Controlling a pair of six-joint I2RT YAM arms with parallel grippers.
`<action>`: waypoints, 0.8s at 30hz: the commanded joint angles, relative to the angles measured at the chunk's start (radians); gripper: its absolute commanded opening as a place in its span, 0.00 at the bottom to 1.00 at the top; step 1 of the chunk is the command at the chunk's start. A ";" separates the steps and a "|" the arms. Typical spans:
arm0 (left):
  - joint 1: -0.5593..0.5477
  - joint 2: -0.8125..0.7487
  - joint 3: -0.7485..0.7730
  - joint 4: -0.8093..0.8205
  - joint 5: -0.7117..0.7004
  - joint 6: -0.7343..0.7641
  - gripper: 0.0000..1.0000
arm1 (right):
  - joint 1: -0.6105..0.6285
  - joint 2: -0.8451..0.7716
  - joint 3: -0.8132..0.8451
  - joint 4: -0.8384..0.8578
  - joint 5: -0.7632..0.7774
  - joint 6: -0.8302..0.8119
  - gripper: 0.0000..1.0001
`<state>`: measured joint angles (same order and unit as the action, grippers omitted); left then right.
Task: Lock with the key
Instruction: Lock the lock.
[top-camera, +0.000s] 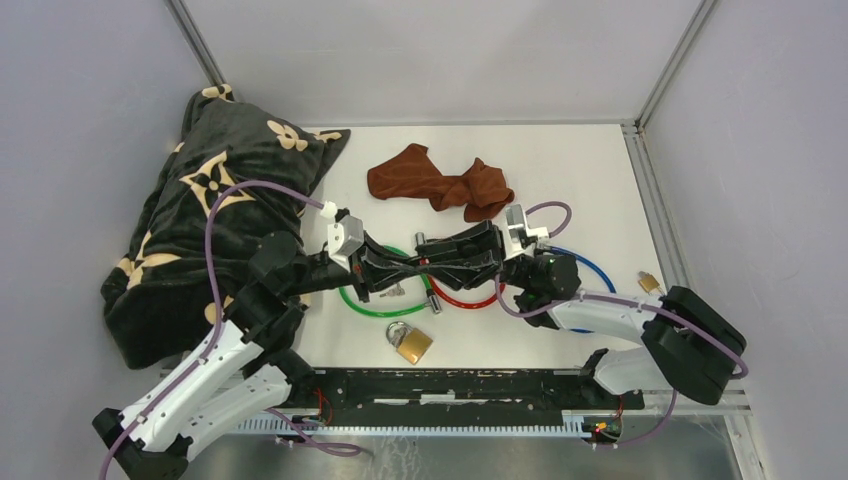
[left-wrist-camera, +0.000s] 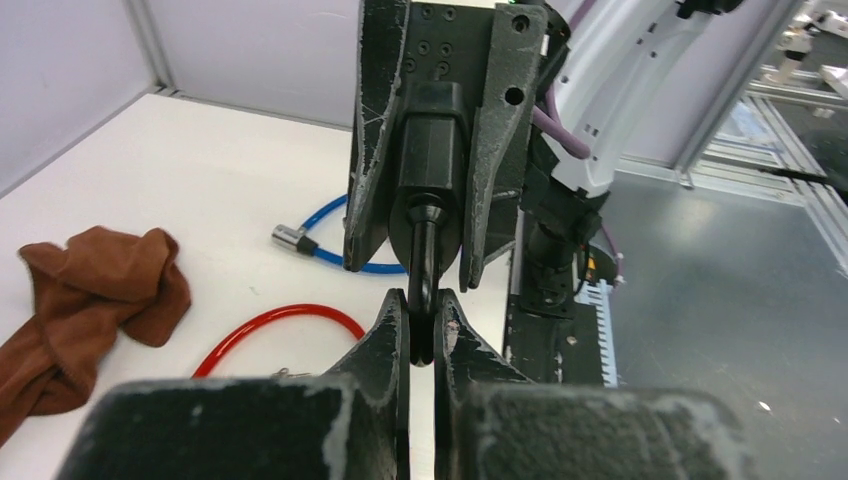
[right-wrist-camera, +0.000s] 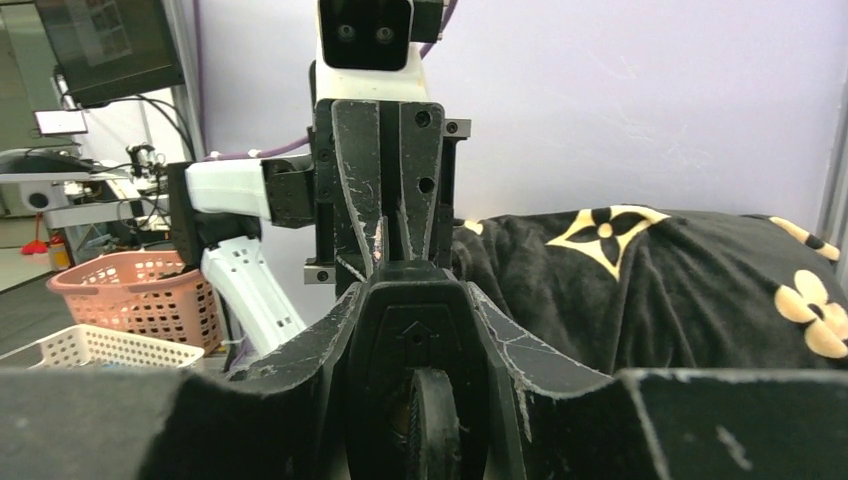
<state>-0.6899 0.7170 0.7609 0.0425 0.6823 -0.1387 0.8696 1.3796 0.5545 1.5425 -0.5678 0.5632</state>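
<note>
Black on black at the middle of the table: your right gripper has its jaws partly apart, clamped on the lock body. Your left gripper is pinched tight on the key jutting out of that body, so the two sets of fingertips sit nose to nose. Below them lie the green cable and the red cable. You've got a brass padlock nearer the bases and a brown cloth farther back.

Left fingers pinched shut, right fingers half-spread, facing each other
</note>
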 joint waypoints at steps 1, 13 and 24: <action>-0.083 -0.042 0.022 0.123 0.173 0.020 0.02 | 0.041 -0.048 -0.021 -0.311 0.007 -0.063 0.00; -0.071 -0.156 -0.150 0.164 0.099 0.009 0.02 | 0.051 -0.250 0.006 -0.439 0.091 -0.113 0.00; -0.056 -0.223 -0.294 0.259 0.001 -0.017 0.02 | 0.073 -0.292 0.025 -0.404 0.111 -0.097 0.00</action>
<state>-0.7410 0.5182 0.5140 0.2039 0.6693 -0.1333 0.9379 1.1179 0.5205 1.0843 -0.5434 0.4866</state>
